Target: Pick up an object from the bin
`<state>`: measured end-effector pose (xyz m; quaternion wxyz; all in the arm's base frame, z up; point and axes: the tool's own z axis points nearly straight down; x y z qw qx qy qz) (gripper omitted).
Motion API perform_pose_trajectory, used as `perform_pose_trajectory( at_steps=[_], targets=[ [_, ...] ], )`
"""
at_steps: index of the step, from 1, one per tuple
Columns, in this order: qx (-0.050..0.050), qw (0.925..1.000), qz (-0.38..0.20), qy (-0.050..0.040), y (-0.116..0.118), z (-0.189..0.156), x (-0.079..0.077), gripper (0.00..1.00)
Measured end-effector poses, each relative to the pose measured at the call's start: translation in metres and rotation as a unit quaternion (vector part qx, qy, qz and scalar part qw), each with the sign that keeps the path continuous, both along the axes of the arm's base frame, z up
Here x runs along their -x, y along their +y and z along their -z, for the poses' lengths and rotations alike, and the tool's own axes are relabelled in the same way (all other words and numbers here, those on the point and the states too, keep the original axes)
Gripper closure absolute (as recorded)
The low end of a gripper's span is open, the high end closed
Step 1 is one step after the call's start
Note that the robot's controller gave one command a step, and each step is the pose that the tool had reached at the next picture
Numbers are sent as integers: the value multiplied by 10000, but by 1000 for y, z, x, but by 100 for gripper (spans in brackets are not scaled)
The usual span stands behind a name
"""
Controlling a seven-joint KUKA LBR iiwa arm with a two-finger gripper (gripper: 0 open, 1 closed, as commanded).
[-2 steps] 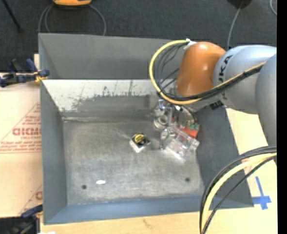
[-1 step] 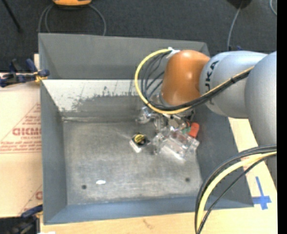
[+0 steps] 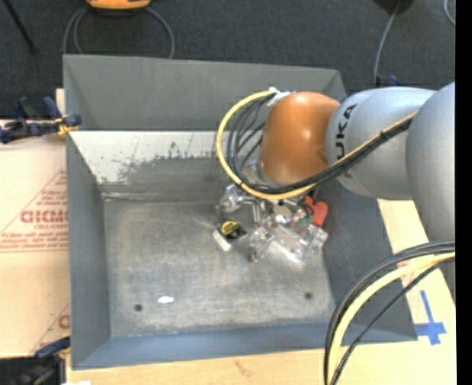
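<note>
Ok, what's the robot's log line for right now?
gripper: low in bin, back right | nearest: clear piece, yellow-black bit, red bit | held: unclear

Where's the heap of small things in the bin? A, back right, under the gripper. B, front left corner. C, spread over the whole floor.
A: the heap of clear pieces lies under the gripper at the back right of the bin; a white speck lies apart, front left.
</note>
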<state>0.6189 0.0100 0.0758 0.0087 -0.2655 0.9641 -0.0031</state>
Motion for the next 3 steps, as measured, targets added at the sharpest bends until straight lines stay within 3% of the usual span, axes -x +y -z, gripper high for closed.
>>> perform_pose_trajectory(
  at_steps=[1,2,3],
  targets=[
    [-12,10000,1,-16,1,-2,-1,100],
    [2,9998,-180,24,-14,-111,-11,100],
    [1,10000,-92,24,-24,-196,-5,100]
  ],
)
